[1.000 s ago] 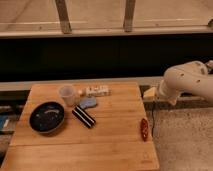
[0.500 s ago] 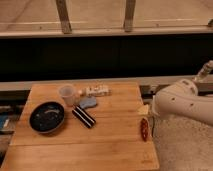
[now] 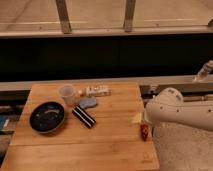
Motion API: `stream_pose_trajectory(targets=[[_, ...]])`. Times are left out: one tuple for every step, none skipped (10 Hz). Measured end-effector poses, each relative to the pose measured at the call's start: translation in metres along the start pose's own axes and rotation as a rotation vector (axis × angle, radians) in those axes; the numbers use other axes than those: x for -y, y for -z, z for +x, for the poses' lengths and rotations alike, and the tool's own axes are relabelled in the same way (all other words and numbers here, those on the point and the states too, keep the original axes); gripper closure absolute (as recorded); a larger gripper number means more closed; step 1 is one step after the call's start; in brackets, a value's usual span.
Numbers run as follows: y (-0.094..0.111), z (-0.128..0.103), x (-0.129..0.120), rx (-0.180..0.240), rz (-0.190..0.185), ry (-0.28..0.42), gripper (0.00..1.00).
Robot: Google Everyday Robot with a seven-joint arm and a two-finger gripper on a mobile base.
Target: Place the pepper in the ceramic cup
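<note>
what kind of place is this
Likely an indoor robot test station: a butcher-block table set with a ceramic cup, dark plate and pepper, metal posts behind. The gripper is at the table's right edge, by the pepper.

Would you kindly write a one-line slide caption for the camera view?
Claw low over the pepper at the wooden table's right edge; ceramic cup sits back left.

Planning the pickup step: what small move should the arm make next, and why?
Probably lower the gripper straight onto the pepper: it hangs just above it near the right edge of the wooden table, and the pepper is not yet in the ceramic cup.
</note>
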Motion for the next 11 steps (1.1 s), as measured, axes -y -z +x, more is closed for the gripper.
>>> stream_pose_trajectory(targets=[[-0.011,-0.006,-0.001,-0.008,-0.004,-0.004,0.2],[-0.019,-0.01,-0.001,-0.016,-0.005,-0.004,0.2],[-0.029,-0.015,-0.002,-0.027,-0.007,-0.007,0.2],[-0.043,-0.019,-0.002,-0.046,-0.008,-0.015,0.2],[-0.056,-0.022,-0.003,-0.066,-0.006,-0.021,0.2],[-0.068,-0.024,-0.003,-0.086,-0.004,-0.03,0.2],[-0.076,-0.025,-0.002,-0.104,0.0,-0.043,0.2],[-0.081,-0.026,-0.002,-0.12,0.0,-0.06,0.2],[-0.086,-0.026,-0.001,-0.133,0.002,-0.069,0.2],[-0.091,-0.026,-0.001,-0.143,0.002,-0.074,0.2],[-0.098,-0.023,0.0,-0.164,0.004,-0.082,0.2]])
